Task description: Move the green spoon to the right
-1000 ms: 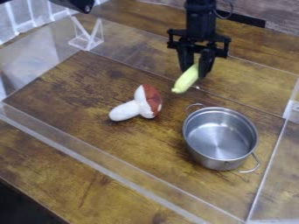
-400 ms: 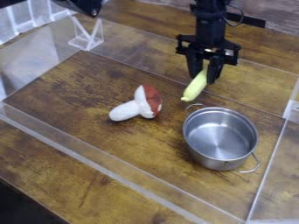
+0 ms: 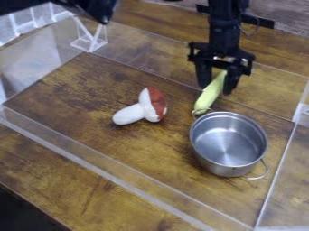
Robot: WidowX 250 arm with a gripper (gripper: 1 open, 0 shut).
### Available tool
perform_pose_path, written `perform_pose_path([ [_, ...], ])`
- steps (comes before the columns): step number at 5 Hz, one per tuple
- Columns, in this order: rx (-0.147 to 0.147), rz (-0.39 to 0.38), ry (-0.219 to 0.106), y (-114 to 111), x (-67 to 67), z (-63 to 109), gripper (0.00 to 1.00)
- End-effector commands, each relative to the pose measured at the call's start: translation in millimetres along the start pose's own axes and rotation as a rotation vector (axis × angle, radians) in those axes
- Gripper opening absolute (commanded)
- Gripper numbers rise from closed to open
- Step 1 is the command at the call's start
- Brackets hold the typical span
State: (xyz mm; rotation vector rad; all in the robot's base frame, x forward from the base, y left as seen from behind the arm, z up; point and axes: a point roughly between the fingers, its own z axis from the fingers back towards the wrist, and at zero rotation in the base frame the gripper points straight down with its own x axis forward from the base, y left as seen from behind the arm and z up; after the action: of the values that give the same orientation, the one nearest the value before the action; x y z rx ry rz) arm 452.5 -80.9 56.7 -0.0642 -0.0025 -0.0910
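The green spoon (image 3: pixel 208 97) is a small yellow-green oblong piece. It hangs slanted over the wooden table, just behind the steel pot's far rim. My gripper (image 3: pixel 219 83) points straight down over the spoon's upper end. Its black fingers (image 3: pixel 201 70) are closed on that end. The spoon's lower end hangs close to the pot.
A steel pot (image 3: pixel 192 141) stands empty at the front right. A white-and-red mushroom toy (image 3: pixel 139 107) lies left of the spoon. Clear acrylic walls (image 3: pixel 108 167) fence the table. A clear stand (image 3: pixel 88 38) sits at the back left.
The gripper carried the spoon to the right and down toward the pot. Its fingers are still closed on the spoon, and its lower end now hangs close to the pot.
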Motion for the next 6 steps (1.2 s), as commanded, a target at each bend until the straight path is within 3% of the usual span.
perform_pose_path([
  [1,0.003,-0.025,-0.076,-9,11.0,33.5,1.00],
  [4,0.013,-0.015,-0.022,-6,13.3,7.7,1.00],
  [5,0.014,-0.011,-0.013,-5,12.9,3.5,0.00],
  [6,-0.011,-0.005,-0.014,-3,12.3,9.1,0.00],
])
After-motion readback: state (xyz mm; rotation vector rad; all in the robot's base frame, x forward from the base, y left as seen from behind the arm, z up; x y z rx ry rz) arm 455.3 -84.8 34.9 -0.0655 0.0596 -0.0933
